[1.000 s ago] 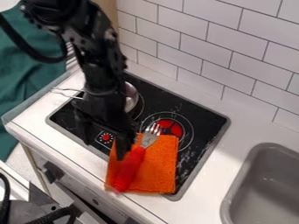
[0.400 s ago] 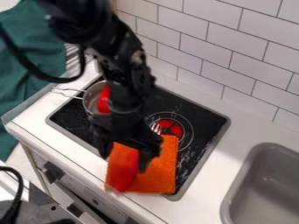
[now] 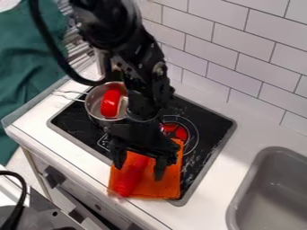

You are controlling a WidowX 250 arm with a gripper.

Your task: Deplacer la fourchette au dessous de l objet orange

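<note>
The black gripper (image 3: 140, 167) hangs over the orange cloth (image 3: 169, 187) on the near part of the stovetop (image 3: 211, 128), its two fingers spread wide and gripping nothing, with the fork's red handle (image 3: 128, 180) lying on the cloth between them.

The robot's arm (image 3: 141, 81) is showing black all over, its bulky, rounded upper housing giving way to narrower, angular linkwork. Small pale specks, perhaps screw heads, are dotting the dark joints. A thick, smooth black cable (image 3: 50, 48) is curving beside the housing. The black claw (image 3: 139, 171) is ending in two stubby, blunt fingers (image 3: 160, 173).
</note>
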